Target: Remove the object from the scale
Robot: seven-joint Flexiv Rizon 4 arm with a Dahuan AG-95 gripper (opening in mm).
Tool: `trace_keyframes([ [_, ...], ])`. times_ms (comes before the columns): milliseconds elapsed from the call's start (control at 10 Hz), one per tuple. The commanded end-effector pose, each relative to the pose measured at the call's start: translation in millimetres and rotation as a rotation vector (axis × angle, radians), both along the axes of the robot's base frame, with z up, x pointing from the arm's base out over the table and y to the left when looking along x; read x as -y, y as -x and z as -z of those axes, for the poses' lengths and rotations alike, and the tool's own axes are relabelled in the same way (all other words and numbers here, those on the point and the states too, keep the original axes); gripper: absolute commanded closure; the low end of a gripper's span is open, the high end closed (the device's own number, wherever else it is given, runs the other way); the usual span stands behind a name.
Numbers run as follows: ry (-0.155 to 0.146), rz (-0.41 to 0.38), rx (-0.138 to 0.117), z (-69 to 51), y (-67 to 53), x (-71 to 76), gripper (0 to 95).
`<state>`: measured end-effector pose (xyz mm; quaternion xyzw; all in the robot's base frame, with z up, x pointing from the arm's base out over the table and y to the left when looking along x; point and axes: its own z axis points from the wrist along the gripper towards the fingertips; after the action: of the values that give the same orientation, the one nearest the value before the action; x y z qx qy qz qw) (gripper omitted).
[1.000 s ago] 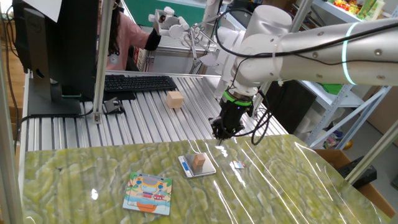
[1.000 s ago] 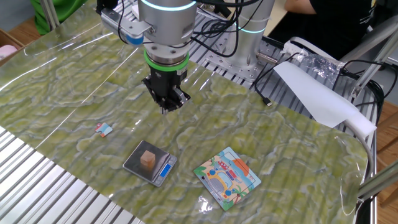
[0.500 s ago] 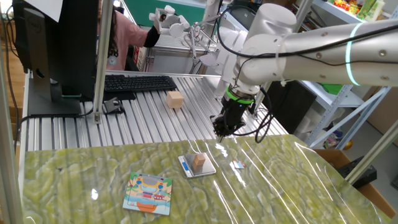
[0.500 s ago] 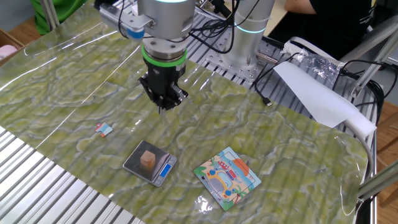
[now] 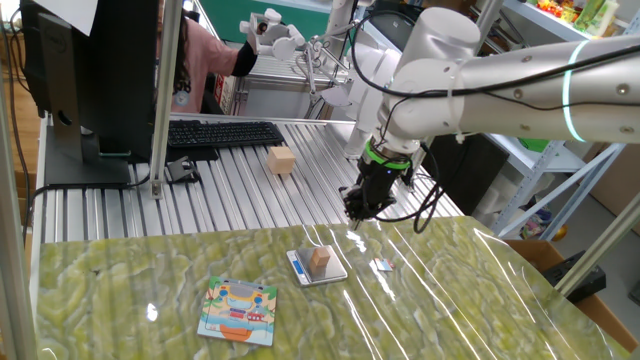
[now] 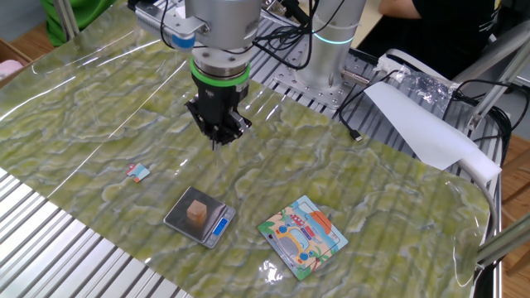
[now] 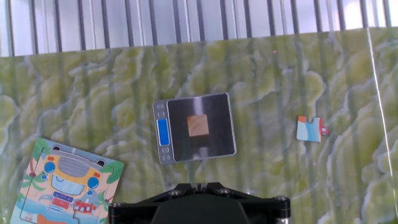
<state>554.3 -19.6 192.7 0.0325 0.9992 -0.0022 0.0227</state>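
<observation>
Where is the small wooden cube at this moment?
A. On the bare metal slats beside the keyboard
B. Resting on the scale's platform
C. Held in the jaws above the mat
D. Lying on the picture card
B. The cube sits near the middle of the scale platform, while the gripper hangs above the mat, apart from it and holding nothing.
</observation>
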Motion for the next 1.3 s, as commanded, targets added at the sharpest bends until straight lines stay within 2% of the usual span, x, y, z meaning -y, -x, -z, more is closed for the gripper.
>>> trace_keyframes([
  [100, 0.0, -0.005, 0.002, -0.1, -2.6, 0.6, 95.0],
  [600, 0.0, -0.027, 0.009, 1.5, -29.8, 10.7, 95.0],
  [800, -0.001, -0.034, 0.009, 8.6, -36.4, 10.0, 95.0],
  [1100, -0.005, -0.039, 0.012, 26.4, -42.0, 4.4, 95.0],
  [1300, -0.004, -0.034, 0.027, 39.8, -44.9, 0.9, 95.0],
])
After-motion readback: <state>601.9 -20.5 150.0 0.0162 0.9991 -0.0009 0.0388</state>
